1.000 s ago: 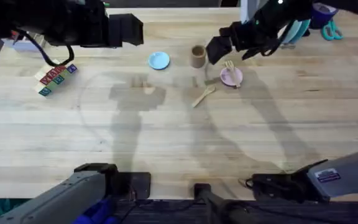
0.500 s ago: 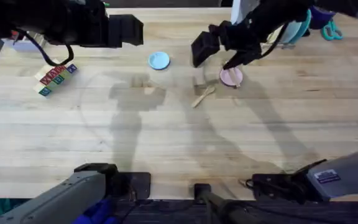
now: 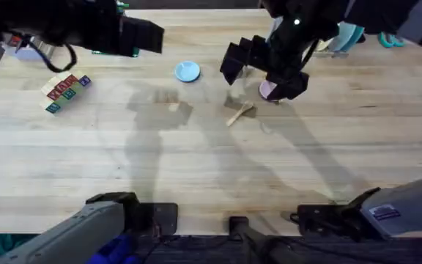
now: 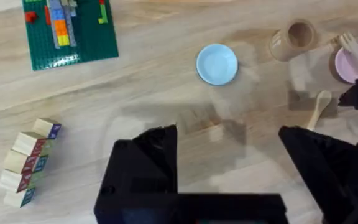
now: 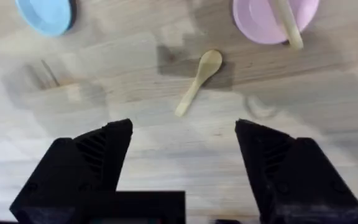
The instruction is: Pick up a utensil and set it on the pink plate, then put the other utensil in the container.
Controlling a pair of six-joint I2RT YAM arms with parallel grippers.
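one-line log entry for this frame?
fork: on pink plate | spoon: on table, untouched | cup: upright beside plate | right hand: open above spoon | left hand: open, idle

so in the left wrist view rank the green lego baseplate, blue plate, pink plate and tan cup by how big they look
1. green baseplate, clearly largest
2. blue plate and pink plate: look about alike; the pink one is partly cut by the frame edge and carries the fork, so no ranking
2. tan cup, about as big as the plates
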